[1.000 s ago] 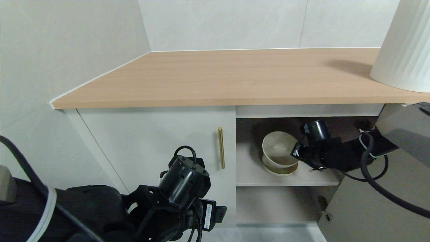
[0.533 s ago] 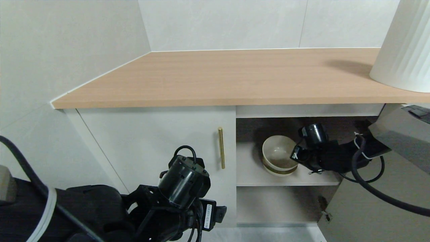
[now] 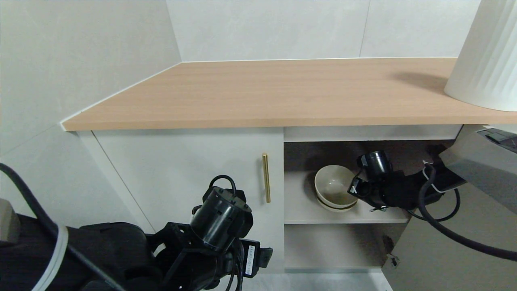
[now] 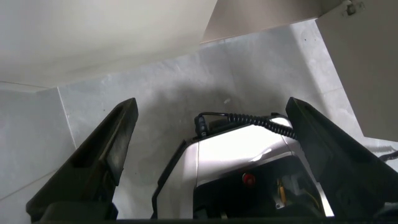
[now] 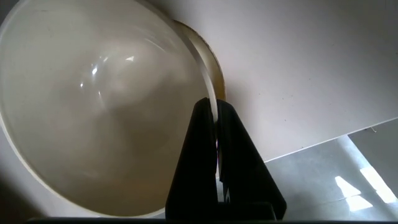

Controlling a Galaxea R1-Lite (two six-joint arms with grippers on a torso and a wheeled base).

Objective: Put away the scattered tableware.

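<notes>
A cream bowl (image 3: 333,186) rests inside the open cupboard on its upper shelf (image 3: 299,204), nested on a second bowl (image 3: 337,207) with an olive rim. My right gripper (image 3: 355,189) reaches into the cupboard from the right and is shut on the cream bowl's right rim. In the right wrist view the cream bowl (image 5: 106,99) is close up, the right gripper (image 5: 216,127) pinches its edge, and the lower bowl's rim (image 5: 214,70) peeks out behind. My left gripper (image 4: 214,165) hangs low in front of the closed door, open and empty, over the grey floor.
The cupboard's left door is closed, with a gold handle (image 3: 265,182). Its right door (image 3: 444,250) stands swung open by my right arm. A wooden countertop (image 3: 262,93) runs above, with a tall white ribbed object (image 3: 486,60) at its right end. A lower shelf (image 3: 331,246) lies beneath.
The cream bowl, tilted up a second ago, has come down level onto the lower bowl. My right gripper moved slightly down with it. The left arm stayed still.
</notes>
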